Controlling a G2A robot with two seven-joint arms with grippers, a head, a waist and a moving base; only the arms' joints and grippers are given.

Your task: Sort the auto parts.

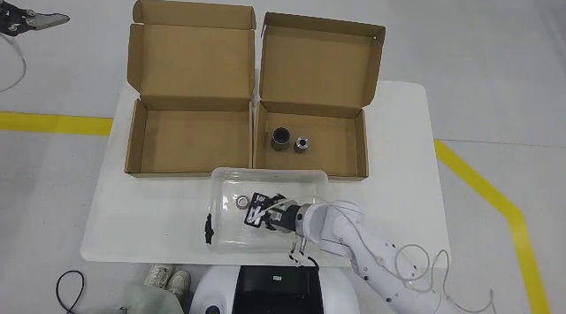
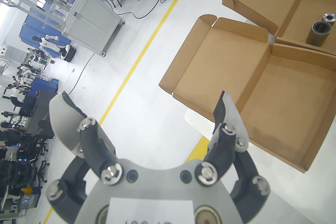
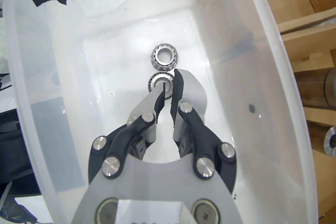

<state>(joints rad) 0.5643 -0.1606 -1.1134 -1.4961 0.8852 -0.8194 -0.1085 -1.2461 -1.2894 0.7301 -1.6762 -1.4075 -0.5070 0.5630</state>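
Pickup from the clear plastic bin, at lower centre of the top view, is judged to be the step in hand.

**Grippers**
- The right gripper is down inside the bin. Its jaws are drawn to a narrow gap on the ring wall of the nearer roller bearing, with one finger in the bore and the other against the outer rollers. The hold looks made, and the bearing appears to sit on the bin floor.
- The left gripper hangs off the table at the upper left of the top view. Its jaws are spread wide and hold nothing.

**Containers**
- Bin: besides the nearer bearing, a second roller bearing of the same tapered type lies touching it or just beside it; which cannot be told.
- Left cardboard box: lid open, nothing visible on the floor.
- Right cardboard box: lid open. It holds a dark cylindrical sleeve standing upright, with a small metal bushing just beside it.

**Next move, as judged**
- A straight lift is called for, high enough to clear the bin wall and clean enough not to drag the neighbouring bearing.
- The bearing then needs carrying to a box. The right box already holds parts of another kind, so the left box looks the likelier destination.
- The one-sided pinch on the ring may let the bearing swing.
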